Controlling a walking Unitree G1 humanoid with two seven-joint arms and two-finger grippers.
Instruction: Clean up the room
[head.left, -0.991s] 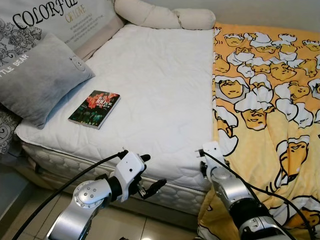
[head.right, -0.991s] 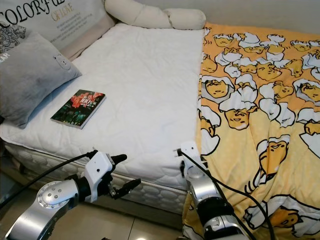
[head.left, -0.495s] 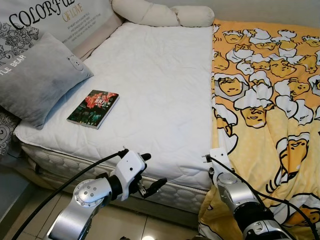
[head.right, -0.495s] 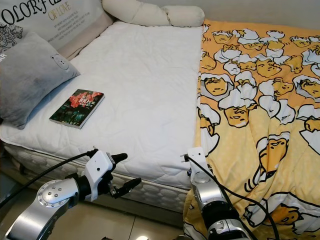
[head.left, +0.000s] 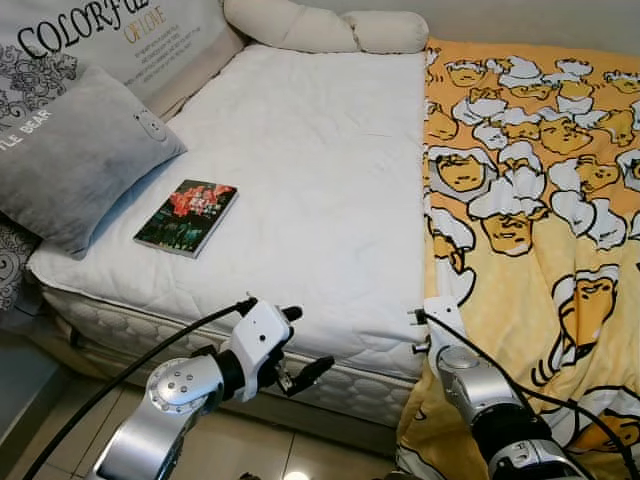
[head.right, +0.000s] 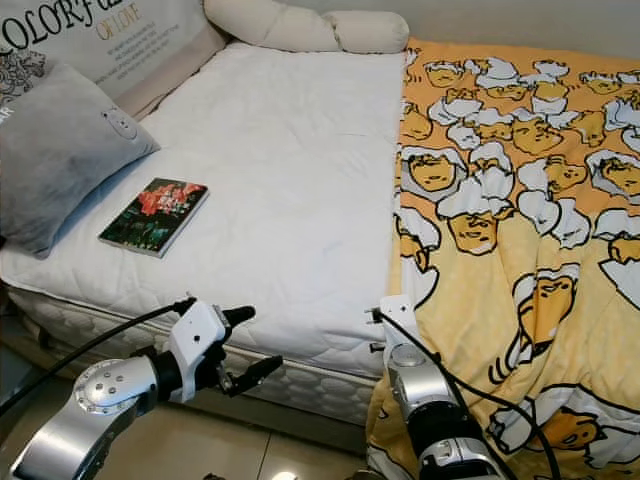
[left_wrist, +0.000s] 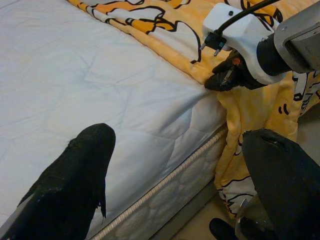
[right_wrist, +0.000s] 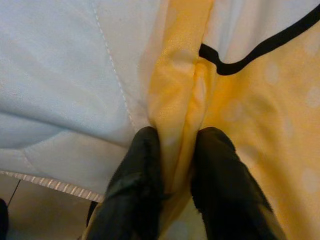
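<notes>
Our right gripper pinches a fold of the yellow blanket between its two black fingers, right at the blanket's inner edge where it meets the white mattress. From the head we see that arm low at the middle of the bed's near edge, its wrist pressed against the hanging cloth. Our left gripper hovers just off the mattress's near edge, fingers spread wide and holding nothing; through its wrist camera we see the two fingertips well apart, the quilted side of the mattress between them.

The blanket, printed with cartoon figures, covers the right half of the bed and drapes over the foot toward the tiled floor. On the bare left half lies a book, flat, near a grey pillow. A cream bolster runs along the head end. The lettered cushion behind the pillow seems to lean on the wall, though we cannot be sure.
</notes>
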